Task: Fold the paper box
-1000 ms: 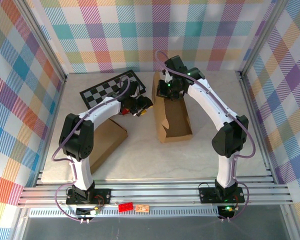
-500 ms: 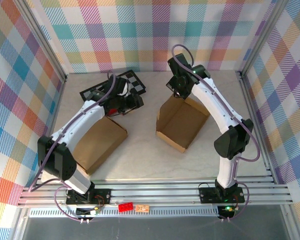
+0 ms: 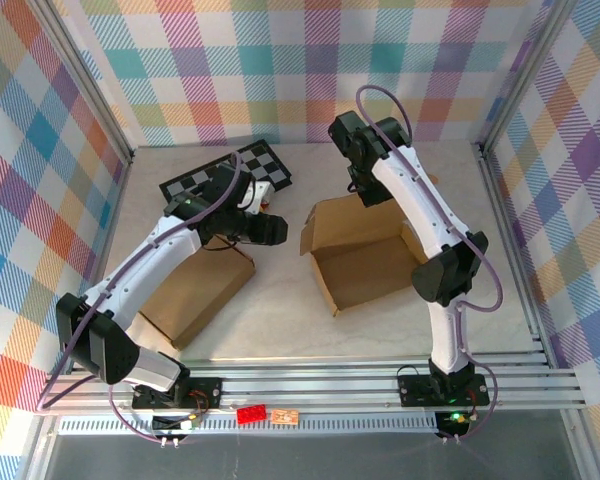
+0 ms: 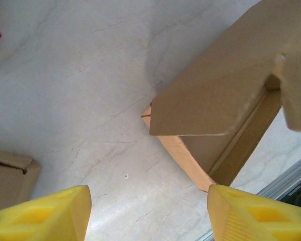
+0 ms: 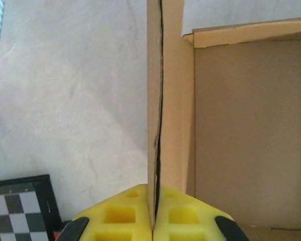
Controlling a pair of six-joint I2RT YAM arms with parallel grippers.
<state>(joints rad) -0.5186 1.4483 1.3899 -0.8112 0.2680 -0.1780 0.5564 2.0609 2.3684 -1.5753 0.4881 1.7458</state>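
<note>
marble tbl (image 3: 280,310): brown paper box (image 3: 375,265) half-folded, lid flap open.

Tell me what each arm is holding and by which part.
Right jaws pinch the paper box by one upright wall's edge; left jaws are open, holding nothing.

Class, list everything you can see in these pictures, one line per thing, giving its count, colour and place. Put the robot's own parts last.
paper box: one, brown, opened up, right of the table's middle
second cardboard box: one, brown, near left of the table
checkerboard: one, black and white, far left of the table
toy brick: one, red, on the front rail
table: one, white marbled, under the boxes
walls: multicoloured plaid, around the table
left arm and right arm: two, white and black, bases at the near edge
left pincer: one, yellow, open, above the table
right pincer: one, yellow, shut on a panel of the paper box
</note>
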